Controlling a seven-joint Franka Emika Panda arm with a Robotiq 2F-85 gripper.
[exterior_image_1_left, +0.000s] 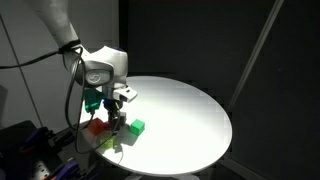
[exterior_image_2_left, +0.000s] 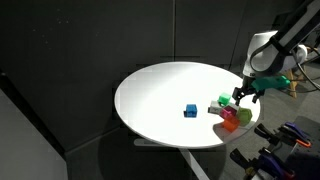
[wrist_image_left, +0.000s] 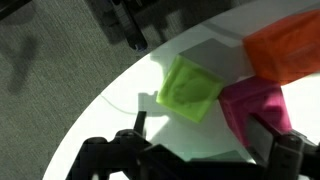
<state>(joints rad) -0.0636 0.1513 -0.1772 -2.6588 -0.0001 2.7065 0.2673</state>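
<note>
Blocks: one lime (wrist_image_left: 190, 88), one magenta (wrist_image_left: 255, 105), one orange (wrist_image_left: 285, 45); jaws open.

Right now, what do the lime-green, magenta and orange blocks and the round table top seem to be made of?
Lime-green block: matte, flat colour, no glare, softly rounded edges; foam or dull plastic, hard to say which. Magenta block: same matte look, probably alike. Orange block: matte too, but blurred. Table: smooth white top with a soft sheen; laminate or painted board, perhaps.
</note>
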